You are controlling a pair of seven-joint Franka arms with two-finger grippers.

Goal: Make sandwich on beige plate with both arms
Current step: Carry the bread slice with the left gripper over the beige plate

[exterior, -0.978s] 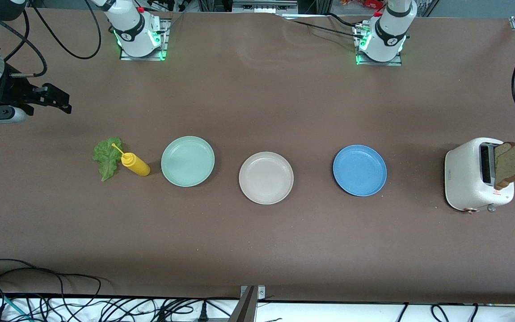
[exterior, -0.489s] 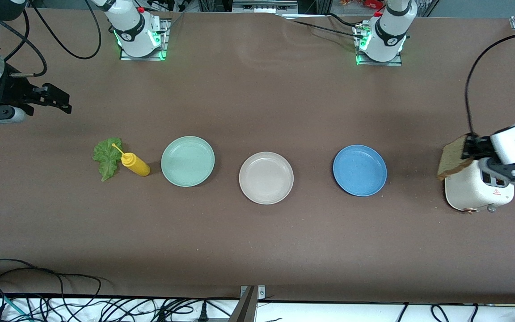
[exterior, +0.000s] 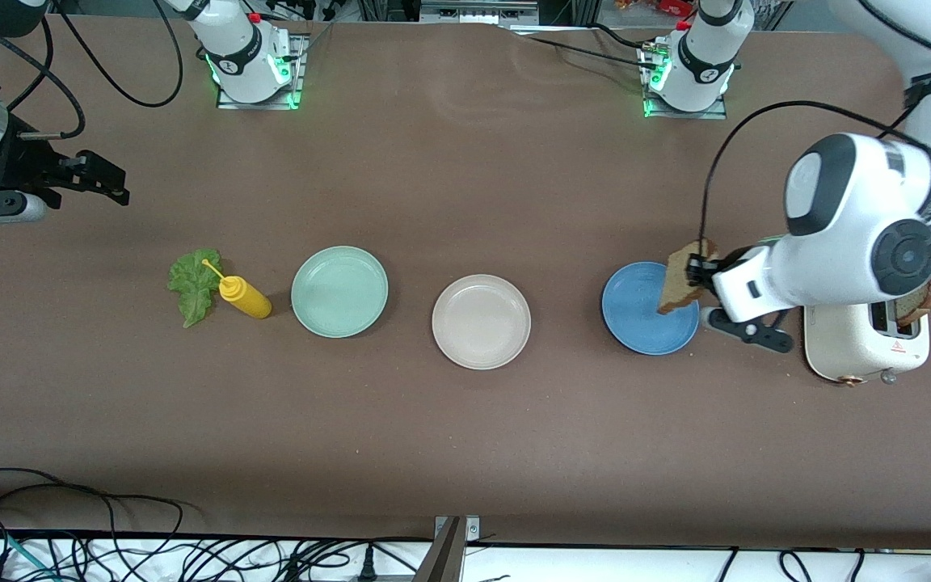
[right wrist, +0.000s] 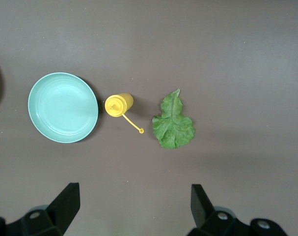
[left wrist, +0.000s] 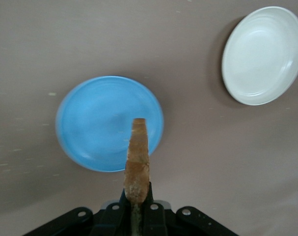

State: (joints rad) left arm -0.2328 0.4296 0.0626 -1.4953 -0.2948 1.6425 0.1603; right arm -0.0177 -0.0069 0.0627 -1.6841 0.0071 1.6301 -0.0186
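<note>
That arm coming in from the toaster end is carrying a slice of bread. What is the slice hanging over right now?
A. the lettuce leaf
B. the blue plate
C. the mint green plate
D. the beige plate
B: the left gripper is shut on the bread slice, which hangs over the edge of the blue plate, short of the beige plate.

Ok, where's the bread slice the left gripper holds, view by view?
Front view: bread slice, upright in the left gripper, over the blue plate.
Left wrist view: slice seen edge-on, rising from the gripper, over the plate's edge.
Right wrist view: not in it.
Shared landmark: the blue plate, in the front and left wrist views.
</note>
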